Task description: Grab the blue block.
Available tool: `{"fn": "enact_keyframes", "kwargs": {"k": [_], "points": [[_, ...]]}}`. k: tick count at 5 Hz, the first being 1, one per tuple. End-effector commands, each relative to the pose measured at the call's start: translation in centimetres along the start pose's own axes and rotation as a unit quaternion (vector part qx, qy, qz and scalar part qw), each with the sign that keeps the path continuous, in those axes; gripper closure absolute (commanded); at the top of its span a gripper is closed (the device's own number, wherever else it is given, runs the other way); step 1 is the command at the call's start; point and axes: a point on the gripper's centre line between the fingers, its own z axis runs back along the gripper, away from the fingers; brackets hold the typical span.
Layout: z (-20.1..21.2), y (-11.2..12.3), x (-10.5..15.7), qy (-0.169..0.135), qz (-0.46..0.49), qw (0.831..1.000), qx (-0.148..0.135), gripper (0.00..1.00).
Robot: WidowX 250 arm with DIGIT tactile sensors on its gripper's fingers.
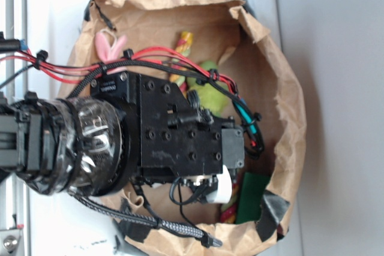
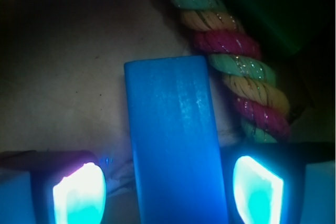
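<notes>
The blue block (image 2: 176,140) lies flat on the brown paper floor of the bag, running lengthwise between my two fingers. My gripper (image 2: 169,192) is open: the left pad (image 2: 79,195) and the right pad (image 2: 257,190) glow on either side of the block, each with a small gap to it. In the exterior view the arm and gripper body (image 1: 180,133) reach down into the paper bag (image 1: 282,76) and hide the blue block.
A multicoloured twisted rope (image 2: 236,72) lies just right of the block. A dark green flat block (image 1: 251,199) sits at the bag's lower right. A pink bunny (image 1: 111,46) and a green toy (image 1: 210,91) lie further back in the bag.
</notes>
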Motion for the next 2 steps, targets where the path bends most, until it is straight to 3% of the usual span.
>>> {"fn": "enact_keyframes", "kwargs": {"k": [1, 2], "points": [[0.03, -0.68, 0.89, 0.001, -0.015, 1.0, 0.013, 0.0], [-0.07, -0.65, 0.82, 0.003, -0.014, 1.0, 0.015, 0.0]]}}
